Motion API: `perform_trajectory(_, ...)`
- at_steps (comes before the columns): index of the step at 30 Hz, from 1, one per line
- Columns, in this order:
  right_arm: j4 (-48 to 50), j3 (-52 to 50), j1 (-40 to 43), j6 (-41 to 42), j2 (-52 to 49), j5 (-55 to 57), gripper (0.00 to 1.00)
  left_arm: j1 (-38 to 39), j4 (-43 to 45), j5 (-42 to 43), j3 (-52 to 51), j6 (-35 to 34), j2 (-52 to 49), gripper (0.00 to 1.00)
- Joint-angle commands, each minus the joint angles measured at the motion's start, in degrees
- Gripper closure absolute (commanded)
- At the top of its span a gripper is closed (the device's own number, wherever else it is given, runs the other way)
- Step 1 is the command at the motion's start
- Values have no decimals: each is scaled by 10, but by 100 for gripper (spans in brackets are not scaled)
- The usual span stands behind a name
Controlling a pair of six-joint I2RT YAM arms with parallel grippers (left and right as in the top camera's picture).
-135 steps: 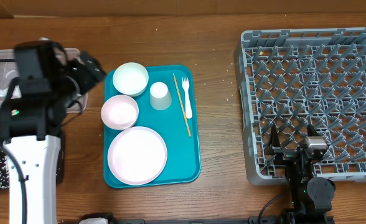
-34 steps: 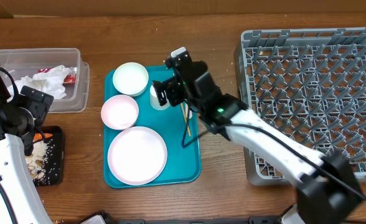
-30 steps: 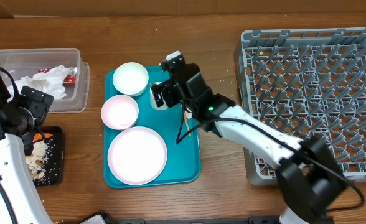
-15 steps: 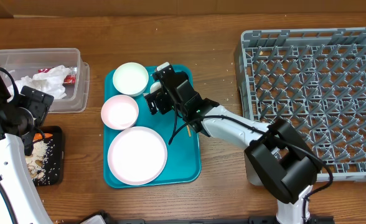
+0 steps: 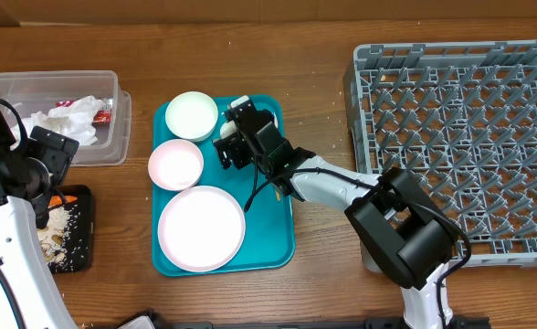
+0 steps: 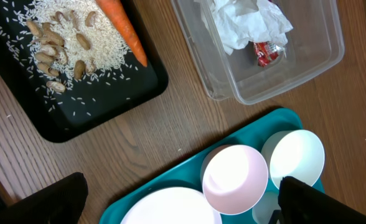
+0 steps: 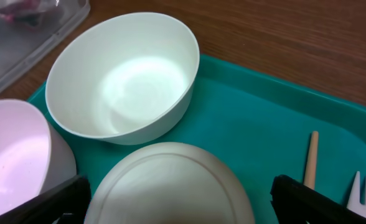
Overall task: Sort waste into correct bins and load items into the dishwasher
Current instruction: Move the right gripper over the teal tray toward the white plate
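Over the teal tray (image 5: pixel 282 228), the right gripper (image 7: pixel 183 202) is hovering with its jaws spread wide on either side of the small white cup (image 7: pixel 170 183), which is sitting just beside the white bowl (image 7: pixel 124 74). At the table's left, the left gripper (image 6: pixel 183 202) is hanging released and empty near the black tray (image 6: pixel 127 93) and the clear tub (image 5: pixel 113 128).

Right arm (image 5: pixel 342 187), formerly parked at the near edge of the large grey plastic dish rack (image 5: pixel 451 137), now stretches across the teal serving tray (image 5: pixel 282 228). Its pincer (image 5: pixel 235 142), jaws apart, has descended over the small white cup (image 7: pixel 170 180). Left arm (image 5: pixel 13 183) has withdrawn from the clear rectangular plastic tub (image 5: pixel 115 119).
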State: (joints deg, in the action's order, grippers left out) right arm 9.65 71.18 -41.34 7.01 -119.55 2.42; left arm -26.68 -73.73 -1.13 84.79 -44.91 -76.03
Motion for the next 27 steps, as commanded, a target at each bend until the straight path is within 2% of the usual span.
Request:
perform_trajectory(1, 11, 14, -3, 20, -3, 7, 18, -1, 1, -4, 5, -5, 0, 0)
perform_trajectory(6, 14, 14, -3, 20, -3, 7, 21, -1, 1, -4, 5, -5, 0, 0)
perform_trajectory(9, 19, 14, -3, 20, -2, 7, 29, 0, 1, -4, 5, -5, 0, 0)
perform_trajectory(14, 17, 14, -3, 33, 12, 7, 29, 0, 1, -4, 5, -5, 0, 0)
perform_trajectory(17, -5, 14, -3, 34, 53, 7, 34, 0, 1, -4, 5, -5, 0, 0)
perform_trajectory(21, -29, 14, 0, 35, 110, 26, 34, 0, 1, -4, 5, -5, 0, 0)
perform_trajectory(24, -64, 14, 17, 34, 183, 102, 32, 0, 1, -4, 5, -5, 0, 0)
perform_trajectory(27, -121, 14, 64, 32, 264, 167, 25, 0, 1, -4, 5, -5, 0, 0)
